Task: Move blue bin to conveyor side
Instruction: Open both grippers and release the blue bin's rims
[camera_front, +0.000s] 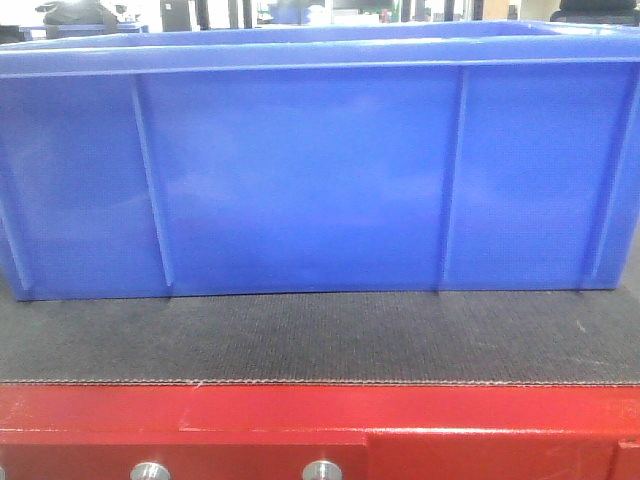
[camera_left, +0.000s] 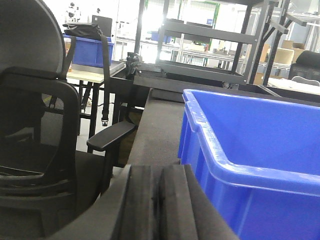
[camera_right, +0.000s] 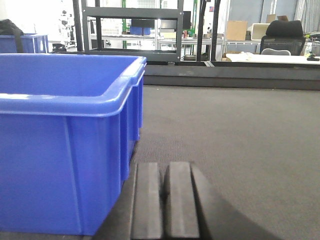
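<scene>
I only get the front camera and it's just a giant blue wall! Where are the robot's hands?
Observer: The left gripper sits off the blue bin's left end, fingers pressed together.
Operator: And the other one?
Observer: The right gripper is shut too, low over the conveyor side, off the bin's right end.
Operator: Anything inside the bin?
Observer: The parts of the inside that show look empty.

Black office chair (camera_left: 45, 150) at left; metal shelving (camera_right: 132, 30) behind; bright windows.
</scene>
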